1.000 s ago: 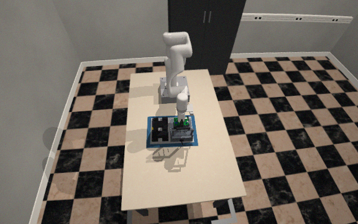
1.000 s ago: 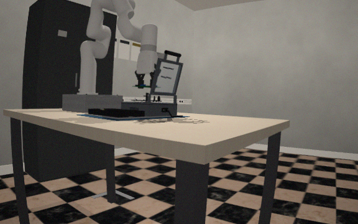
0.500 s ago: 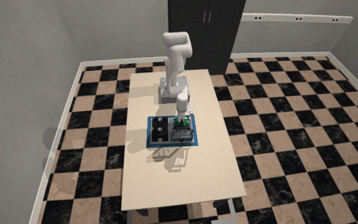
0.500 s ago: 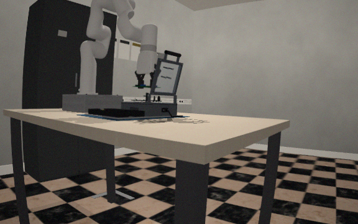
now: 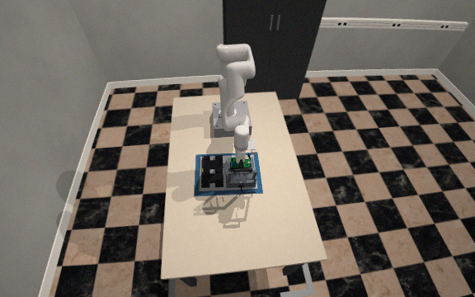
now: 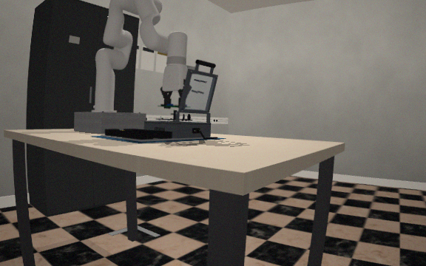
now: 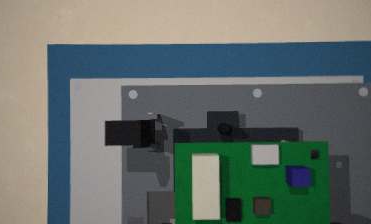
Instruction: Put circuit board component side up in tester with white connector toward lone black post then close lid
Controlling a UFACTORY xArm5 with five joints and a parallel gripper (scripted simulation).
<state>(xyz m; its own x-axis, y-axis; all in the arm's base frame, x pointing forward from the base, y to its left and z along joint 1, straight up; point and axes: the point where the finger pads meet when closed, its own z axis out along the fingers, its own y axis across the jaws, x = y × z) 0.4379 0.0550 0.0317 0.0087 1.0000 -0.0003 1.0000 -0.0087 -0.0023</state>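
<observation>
Above tester (image 5: 242,181) (image 6: 192,129) (image 7: 186,105) — green board (image 5: 237,164) (image 6: 168,106) (image 7: 266,175) between fingers (image 6: 166,97), gripped, component side up.

White, rounded tubular arm (image 5: 234,82) (image 6: 105,79) with 1 grey band (image 6: 176,60) above a black-fingered tool (image 6: 172,99).

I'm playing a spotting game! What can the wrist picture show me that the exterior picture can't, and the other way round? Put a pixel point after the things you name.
Only the wrist view: the board's long white block (image 7: 205,186) and blue part (image 7: 298,176).

Only the exterior view: the lid's black handle (image 6: 205,63) and the tall dark cabinet (image 6: 58,92).

Both: the green circuit board (image 7: 271,185) (image 6: 168,106), the blue mat (image 7: 58,125) (image 6: 100,137) and the tabletop (image 7: 16,100) (image 6: 272,148).
</observation>
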